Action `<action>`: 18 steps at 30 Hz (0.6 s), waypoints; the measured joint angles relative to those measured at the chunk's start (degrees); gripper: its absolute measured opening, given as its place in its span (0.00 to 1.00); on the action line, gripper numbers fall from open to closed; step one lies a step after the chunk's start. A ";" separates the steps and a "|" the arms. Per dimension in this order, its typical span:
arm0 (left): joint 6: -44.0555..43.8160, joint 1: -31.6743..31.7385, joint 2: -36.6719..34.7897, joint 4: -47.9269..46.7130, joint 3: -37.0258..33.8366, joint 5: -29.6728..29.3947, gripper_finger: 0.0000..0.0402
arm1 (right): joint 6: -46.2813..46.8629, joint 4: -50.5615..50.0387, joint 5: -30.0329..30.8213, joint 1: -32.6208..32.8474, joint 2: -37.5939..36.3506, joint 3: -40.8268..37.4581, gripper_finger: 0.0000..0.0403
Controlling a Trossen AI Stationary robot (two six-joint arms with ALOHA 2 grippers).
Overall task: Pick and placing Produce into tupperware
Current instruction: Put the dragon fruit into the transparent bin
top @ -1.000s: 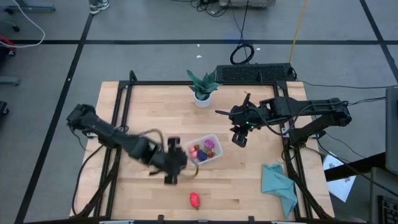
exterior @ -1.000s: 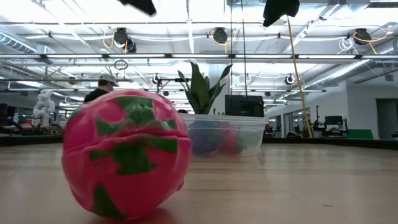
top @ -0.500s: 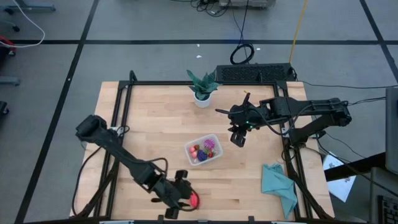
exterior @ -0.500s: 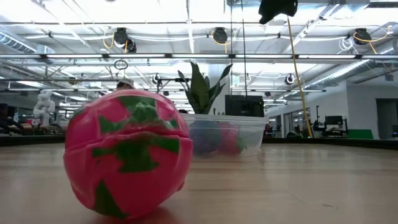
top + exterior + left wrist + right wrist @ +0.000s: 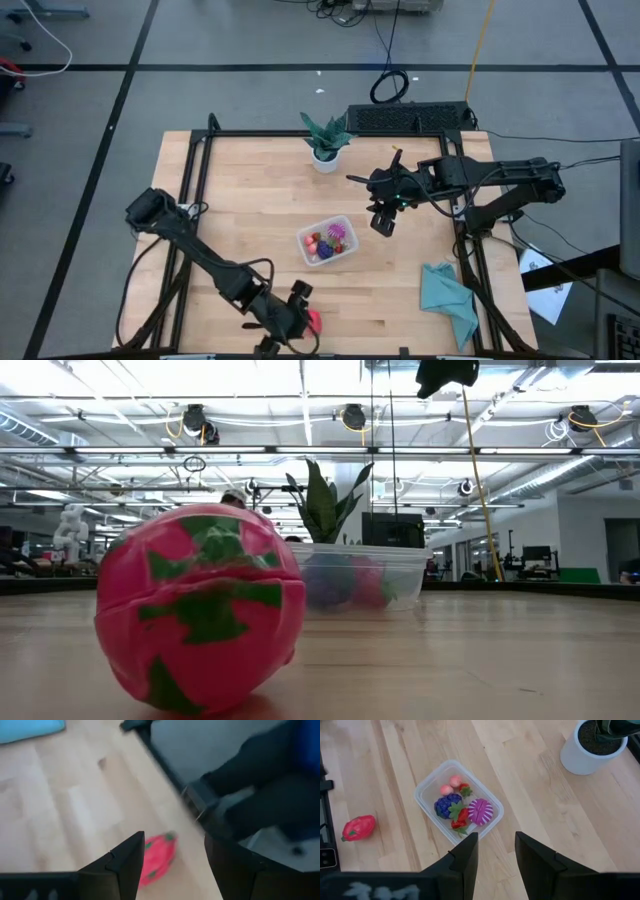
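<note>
jaws first: on my left gripper [image 5: 297, 322] they stand partly open at the near edge of the tabletop [image 5: 250, 190], just beside the loose pink fruit [image 5: 313, 320], not closed on it. my right gripper [image 5: 381, 222] hangs over the far right of the tabletop, jaws partly open and empty. the tupperware [image 5: 327, 240] sits mid-tabletop with several fruits already inside.

low view: the pink fruit [image 5: 200, 610] rests on the wood, tupperware [image 5: 360, 575] behind it.

left wrist view: the fruit [image 5: 157, 857] lies ahead between my fingers [image 5: 125, 860], untouched.

right wrist view: tupperware [image 5: 427, 790] holds red, pink and purple pieces; the fruit [image 5: 359, 827] lies apart.

i judge this the last pick: next i must lower, straddle it and close.
</note>
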 joint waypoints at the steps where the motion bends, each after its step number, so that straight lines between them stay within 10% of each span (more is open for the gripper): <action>1: 1.66 0.28 0.00 -1.48 0.00 -0.45 0.53 | 0.00 0.00 0.00 0.00 0.00 0.00 0.30; 18: 12.01 4.45 3.72 -5.48 0.07 4.47 0.53 | 3.02 0.11 -0.04 0.00 0.00 0.00 0.30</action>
